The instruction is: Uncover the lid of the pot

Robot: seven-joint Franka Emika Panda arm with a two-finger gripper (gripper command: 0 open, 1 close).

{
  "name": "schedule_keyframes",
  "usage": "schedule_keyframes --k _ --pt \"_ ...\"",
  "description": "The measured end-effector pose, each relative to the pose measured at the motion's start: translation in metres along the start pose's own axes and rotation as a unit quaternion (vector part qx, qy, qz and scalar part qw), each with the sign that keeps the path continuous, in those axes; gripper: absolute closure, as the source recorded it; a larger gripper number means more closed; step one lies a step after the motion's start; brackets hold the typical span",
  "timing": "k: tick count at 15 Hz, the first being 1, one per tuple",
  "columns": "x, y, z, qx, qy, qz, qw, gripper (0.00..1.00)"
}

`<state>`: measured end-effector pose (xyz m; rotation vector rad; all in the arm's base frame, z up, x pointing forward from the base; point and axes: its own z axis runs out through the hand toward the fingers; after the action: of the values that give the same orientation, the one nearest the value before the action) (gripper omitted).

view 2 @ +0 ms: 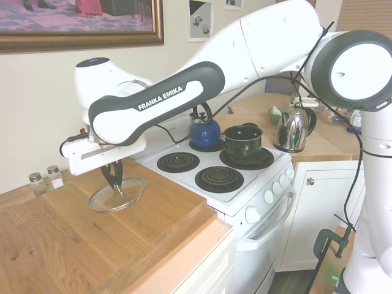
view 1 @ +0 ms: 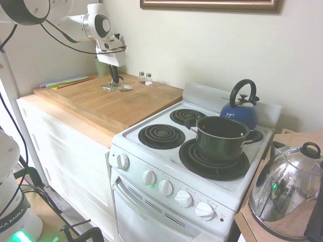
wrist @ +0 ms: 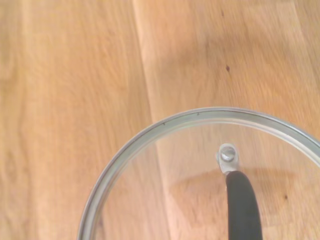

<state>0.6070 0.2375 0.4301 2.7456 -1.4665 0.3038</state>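
Lid above wooden counter [view 2: 73, 245], tilted, dome side up, well apart from pot [view 1: 220, 137], which stands open on front burner of stove [view 1: 151, 166]; gripper [view 2: 114, 179] directly over lid, fingers at black handle [wrist: 243, 206], whether clamped or slack: cannot tell; risk, as judgement: if fingers are clamped and then part, glass could drop on wood.

Home kitchen, white electric stove [view 1: 166, 166] with coil burners and knobs, wooden counter [view 1: 116, 103] over white cabinets, blue kettle [view 1: 241, 108], salt and pepper shakers [view 1: 145, 77], framed picture [view 2: 79, 24] on the wall
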Motion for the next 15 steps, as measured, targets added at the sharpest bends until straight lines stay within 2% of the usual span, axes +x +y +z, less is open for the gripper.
schedule_keyframes --k 5,10,11,15 --pt "-0.016 -0.004 0.056 -0.043 0.016 -0.018 0.9988 1.0" --pt "-0.016 -0.004 0.057 -0.044 0.019 -0.019 0.9987 1.0" --pt "-0.016 -0.004 0.057 -0.044 0.018 -0.017 0.9987 0.0" --pt "-0.014 -0.004 0.057 -0.043 0.01 -0.012 0.9989 0.0"
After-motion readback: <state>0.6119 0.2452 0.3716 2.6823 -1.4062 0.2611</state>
